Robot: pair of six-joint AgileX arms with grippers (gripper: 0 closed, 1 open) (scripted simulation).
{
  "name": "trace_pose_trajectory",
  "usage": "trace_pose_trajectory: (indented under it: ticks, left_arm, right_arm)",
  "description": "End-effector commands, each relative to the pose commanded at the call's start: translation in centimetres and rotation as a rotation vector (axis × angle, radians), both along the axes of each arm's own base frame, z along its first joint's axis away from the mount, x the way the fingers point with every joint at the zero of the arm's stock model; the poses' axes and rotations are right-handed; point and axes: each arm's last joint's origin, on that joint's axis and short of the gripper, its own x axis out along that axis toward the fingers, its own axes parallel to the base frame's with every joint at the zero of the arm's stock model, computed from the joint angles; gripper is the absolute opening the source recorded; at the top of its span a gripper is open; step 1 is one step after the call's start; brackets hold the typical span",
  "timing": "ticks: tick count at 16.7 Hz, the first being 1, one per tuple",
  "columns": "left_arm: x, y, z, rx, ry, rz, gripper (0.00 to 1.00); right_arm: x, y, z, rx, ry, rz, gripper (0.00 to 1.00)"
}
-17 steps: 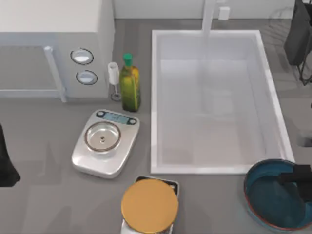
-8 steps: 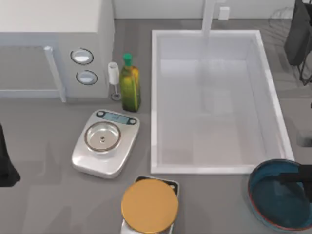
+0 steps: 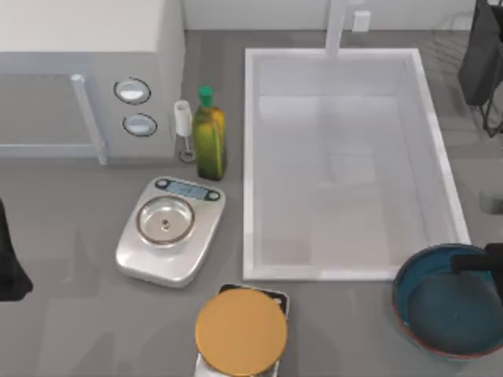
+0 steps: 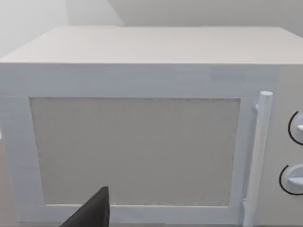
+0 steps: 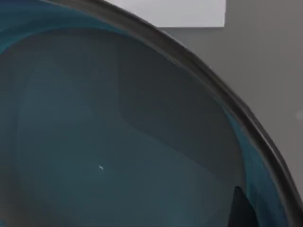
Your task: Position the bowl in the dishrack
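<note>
The bowl [image 3: 440, 310], teal-blue inside with a reddish-brown rim, is at the front right of the table, just past the sink's front right corner. My right gripper [image 3: 475, 264] reaches in from the right edge and is shut on the bowl's far right rim. In the right wrist view the bowl's inside [image 5: 118, 142] is very close, with one dark fingertip [image 5: 242, 208] at its rim. Thin dark wires of the dishrack [image 3: 449, 25] show faintly at the back right corner. My left arm [image 3: 9, 263] stays parked at the table's left edge.
A big white sink basin [image 3: 250, 173] fills the middle right. A white microwave [image 3: 86, 71] stands at the back left, with a green bottle [image 3: 209, 137] beside it. A steel scale [image 3: 169, 228] and a golden disc [image 3: 240, 330] sit at the front middle.
The right gripper and the bowl have shifted a little toward the back of the table, closer to the sink's corner. The left arm has not moved.
</note>
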Motion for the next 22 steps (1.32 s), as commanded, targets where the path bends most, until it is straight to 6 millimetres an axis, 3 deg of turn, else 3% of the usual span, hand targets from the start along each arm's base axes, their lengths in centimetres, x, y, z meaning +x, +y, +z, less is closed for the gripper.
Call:
trace_pose_trajectory:
  ticks: [5,11,13,19,22]
  left_arm:
    - [0.0,0.0,0.0,0.000,0.000,0.000,1.00]
    - [0.0,0.0,0.0,0.000,0.000,0.000,1.00]
    - [0.0,0.0,0.0,0.000,0.000,0.000,1.00]
    - [0.0,0.0,0.0,0.000,0.000,0.000,1.00]
    - [0.0,0.0,0.0,0.000,0.000,0.000,1.00]
  right_arm:
    - [1.1,0.2,7.4,-0.008,0.037,-0.002,0.00]
    - [-0.8,-0.2,16.2,-0.004,0.018,0.001,0.00]
    - [-1.3,-0.3,17.4,-0.001,0.004,0.002,0.00]
    - [-1.2,-0.3,17.4,0.009,-0.006,0.000,0.00]
    - [-0.8,-1.5,17.7,0.071,-0.100,-0.034,0.00]
